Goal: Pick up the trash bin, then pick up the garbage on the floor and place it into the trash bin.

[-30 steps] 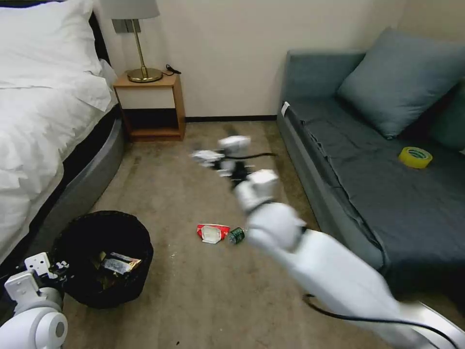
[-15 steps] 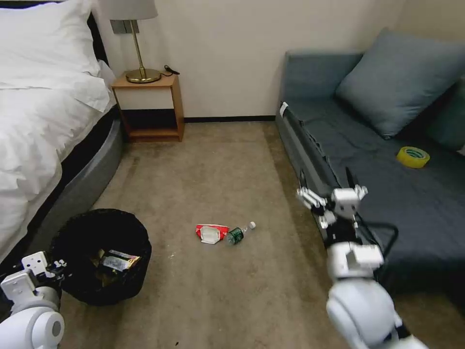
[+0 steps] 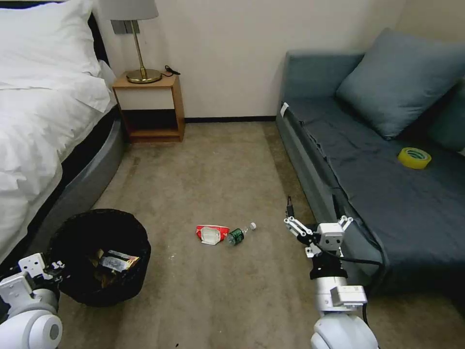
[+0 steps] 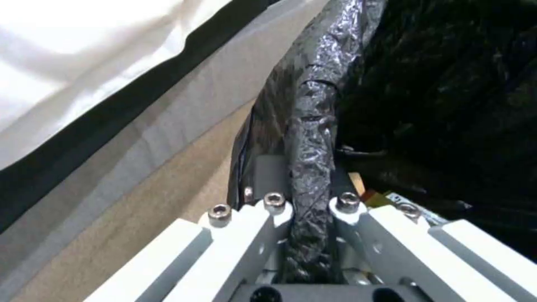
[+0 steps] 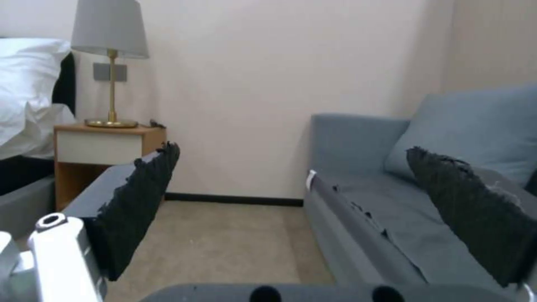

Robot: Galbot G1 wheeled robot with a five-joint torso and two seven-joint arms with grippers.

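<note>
Left gripper (image 4: 305,201) clamped on trash bin (image 3: 99,257) rim, beside bed — wrappers inside. Right gripper (image 3: 312,218) spread wide, empty, by sofa. Red-and-white packet (image 3: 212,233), green bottle (image 3: 239,234) on carpet — touching.

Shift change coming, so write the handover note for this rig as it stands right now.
Left gripper: shut on the trash bin rim, at the bed side.
Right gripper: open, empty, raised beside the sofa.
In the bin: a wrapper, with more litter under it.
On the carpet mid-floor: red-and-white packet and, against it, green bottle.
Done: bin gripped, some litter binned.
Left: packet and bottle into the bin.
</note>
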